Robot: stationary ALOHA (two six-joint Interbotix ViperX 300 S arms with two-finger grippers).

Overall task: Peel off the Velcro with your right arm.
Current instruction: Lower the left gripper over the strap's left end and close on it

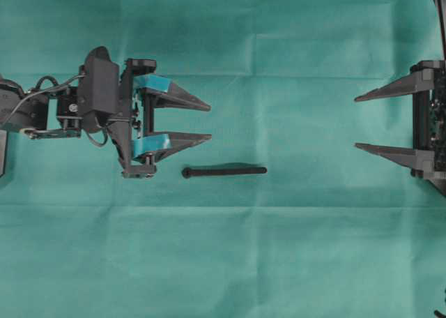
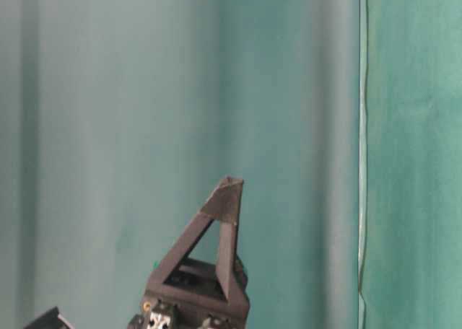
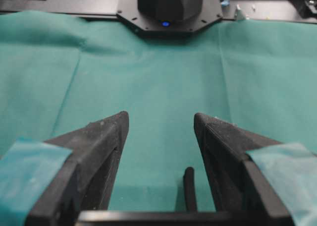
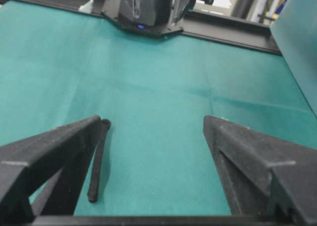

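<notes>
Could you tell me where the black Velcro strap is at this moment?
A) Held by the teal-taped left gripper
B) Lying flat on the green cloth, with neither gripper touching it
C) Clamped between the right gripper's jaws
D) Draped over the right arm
B: in the overhead view the Velcro strap lies flat on the green cloth, clear of the open left gripper and the open right gripper.

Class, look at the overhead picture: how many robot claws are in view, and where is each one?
2. The left claw is at the left, open, above the black strap. The right claw is at the right edge, also open.
</notes>
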